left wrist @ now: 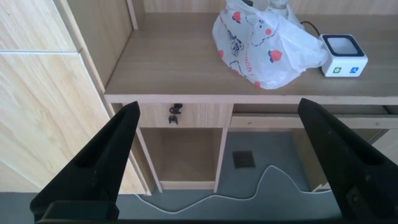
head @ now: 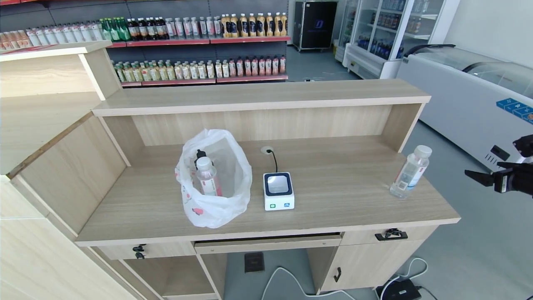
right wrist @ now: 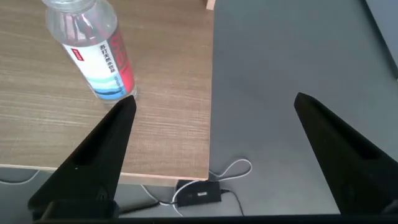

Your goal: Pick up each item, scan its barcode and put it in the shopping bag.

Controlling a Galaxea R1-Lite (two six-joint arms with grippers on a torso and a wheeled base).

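Checkout counter (head: 333, 187) with scanner (head: 278, 190) at mid-desk.

The bag (head: 212, 212) stands just beside the scanner on the robot's left. It is open at the top and holds a white-capped bottle (head: 207, 177), with a dark-capped item (head: 200, 155) behind it. A second bottle (head: 409, 171) stands upright well to the scanner's right, near the counter's end, touched by nothing.

The right gripper (right wrist: 214, 102) has its jaws spread wide and empty. It sits off the counter's end, beyond that bottle from the scanner. The left gripper (left wrist: 219, 104), likewise spread and empty, is held above desk height before the counter on the bag's side of the scanner.

Judged progress: the bagged items appear finished. The last bottle awaits pickup, scanning and bagging, probably by the right arm.
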